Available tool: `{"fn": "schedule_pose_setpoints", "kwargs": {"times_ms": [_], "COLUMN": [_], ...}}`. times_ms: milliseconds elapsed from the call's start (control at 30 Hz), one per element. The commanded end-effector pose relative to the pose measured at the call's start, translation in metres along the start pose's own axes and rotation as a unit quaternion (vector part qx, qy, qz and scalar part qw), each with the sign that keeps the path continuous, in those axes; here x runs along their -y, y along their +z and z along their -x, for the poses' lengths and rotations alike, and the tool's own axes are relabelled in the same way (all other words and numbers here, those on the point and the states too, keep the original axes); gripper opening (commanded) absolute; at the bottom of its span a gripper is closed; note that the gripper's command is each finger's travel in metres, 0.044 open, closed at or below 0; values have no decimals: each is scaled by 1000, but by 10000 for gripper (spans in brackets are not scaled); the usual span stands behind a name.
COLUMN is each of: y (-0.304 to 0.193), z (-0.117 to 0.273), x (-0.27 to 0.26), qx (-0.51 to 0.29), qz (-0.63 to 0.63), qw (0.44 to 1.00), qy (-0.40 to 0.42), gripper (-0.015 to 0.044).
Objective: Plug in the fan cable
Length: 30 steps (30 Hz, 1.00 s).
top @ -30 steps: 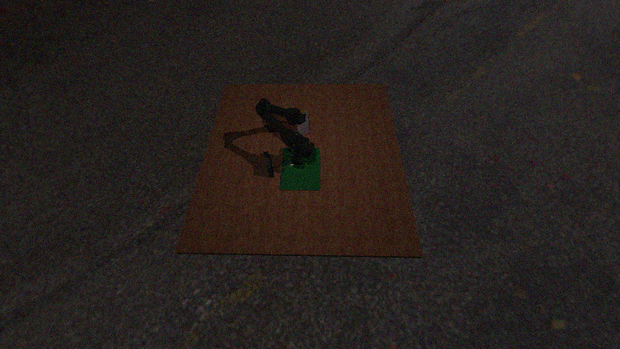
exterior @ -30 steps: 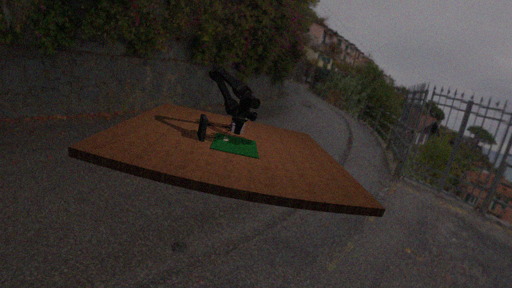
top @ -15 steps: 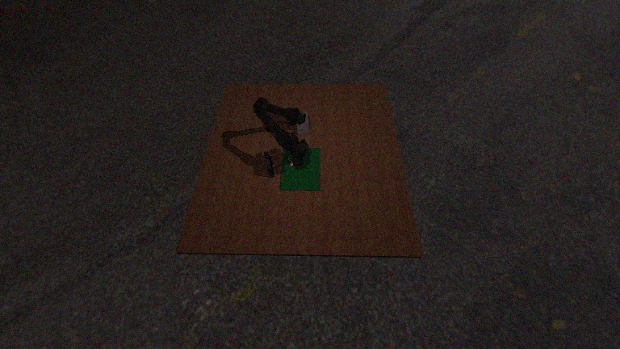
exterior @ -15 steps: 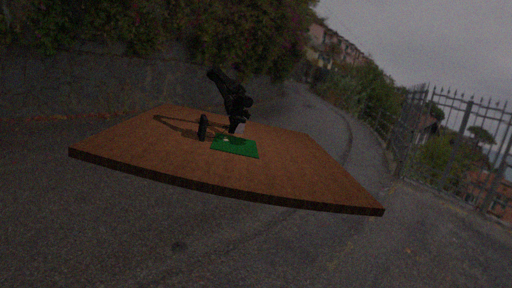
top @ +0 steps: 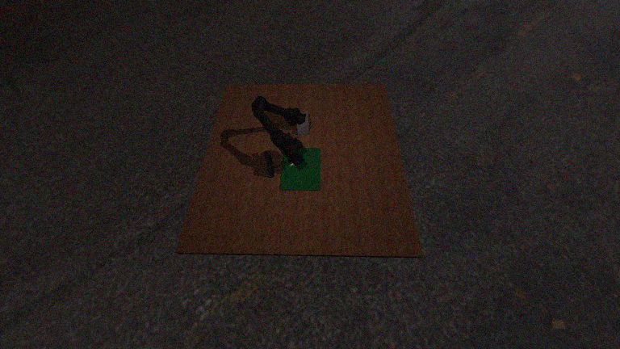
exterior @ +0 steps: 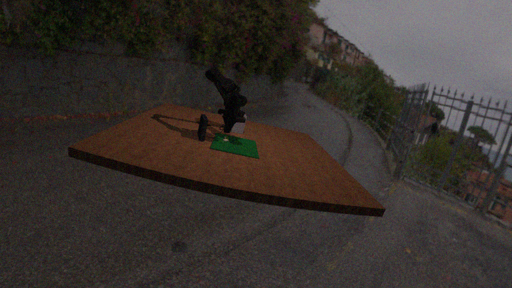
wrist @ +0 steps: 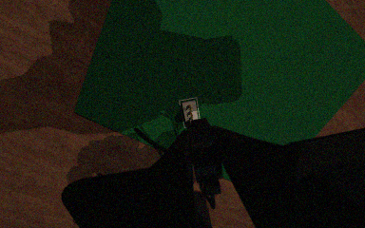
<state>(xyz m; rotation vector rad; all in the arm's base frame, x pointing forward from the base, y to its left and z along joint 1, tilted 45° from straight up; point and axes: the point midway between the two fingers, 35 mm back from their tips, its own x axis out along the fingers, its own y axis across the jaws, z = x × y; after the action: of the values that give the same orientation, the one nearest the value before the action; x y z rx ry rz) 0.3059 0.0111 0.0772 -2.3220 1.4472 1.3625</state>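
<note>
while tipped downward over the upper left part of the green board [top: 306, 179] [exterior: 241, 149] [wrist: 285, 71] in the top view, has the pincer [top: 299, 161] [exterior: 227, 131] [wrist: 199, 133] closed around the small dark plug [wrist: 201, 129], though can barely make out its outline against the black fingers. can find the pale header [top: 291, 164] [exterior: 225, 139] [wrist: 188, 113] just left of the pincer's tip in the top view, near the centre in the wrist view, with pins showing inside its open frame. see the plug off the header, just beside it in the wrist view; cannot tell the exact height between them. at left of the board in the exterior view, find the black fan [top: 270, 164] [exterior: 203, 128] upright on the brown tabletop [top: 356, 199] [exterior: 226, 173] [wrist: 30, 178]. notice a thin dark cable [wrist: 148, 140] left of the plug in the wrist view; cannot trace its full run. behind the board in the exterior view, spot a pale grey block [top: 303, 126] [exterior: 239, 127], partly hidden by the black arm [top: 272, 130] [exterior: 226, 88].
</note>
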Motion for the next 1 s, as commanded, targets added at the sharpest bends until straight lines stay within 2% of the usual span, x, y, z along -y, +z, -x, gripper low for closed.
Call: {"fn": "schedule_pose_setpoints", "kwargs": {"times_ms": [0,800,967], "y": [-1,6,7], "z": [0,2,-20], "x": [-1,-1,-2], "qx": [-2,-2,-2], "qz": [10,10,9], "qw": [1000,1000,1000], "qy": [0,0,0], "gripper": [0,0,0]}}
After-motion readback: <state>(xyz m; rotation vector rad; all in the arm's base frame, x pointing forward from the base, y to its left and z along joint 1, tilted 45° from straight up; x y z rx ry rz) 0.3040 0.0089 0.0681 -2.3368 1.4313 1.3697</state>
